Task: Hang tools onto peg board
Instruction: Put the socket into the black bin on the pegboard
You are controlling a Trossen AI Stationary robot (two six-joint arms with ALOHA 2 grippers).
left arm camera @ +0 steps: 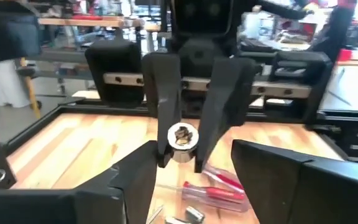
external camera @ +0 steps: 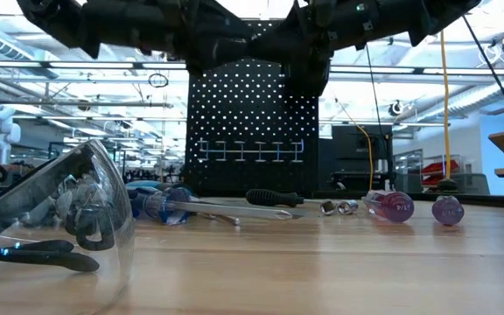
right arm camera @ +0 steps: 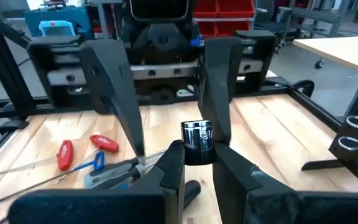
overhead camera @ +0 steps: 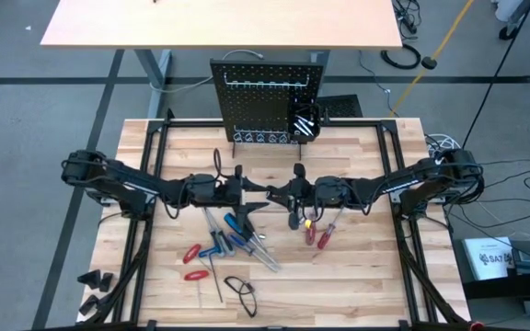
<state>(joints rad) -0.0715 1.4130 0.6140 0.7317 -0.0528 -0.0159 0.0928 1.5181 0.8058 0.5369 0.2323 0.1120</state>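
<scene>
A silver socket bit (right arm camera: 197, 134) hangs above the middle of the table. My right gripper (right arm camera: 199, 154) is shut on it. My left gripper (left arm camera: 193, 147) faces it from the table's left and stands open, one finger on either side of the bit; I cannot tell whether they touch it. The peg board (overhead camera: 267, 97) stands upright at the table's far edge, with a row of hooks and a small black bin (overhead camera: 304, 122). Loose tools lie on the table: blue-handled screwdrivers (overhead camera: 233, 241), red-handled hex keys (overhead camera: 194, 262) and red-handled screwdrivers (overhead camera: 316, 234). My right gripper pinches the socket bit by its round sides (right arm camera: 189, 147) between its two fingers. The fingers (left arm camera: 161, 112) come about level from the table's right. The bit is lifted clear of the table, its open end (left arm camera: 182, 134) turned toward the left arm.
Safety glasses (overhead camera: 240, 290) lie near the table's front edge, close to the low camera (external camera: 59, 219). Thin rods and small silver bits (external camera: 338, 207) lie among the tools. Black frame rails (overhead camera: 155, 138) run along the table's sides.
</scene>
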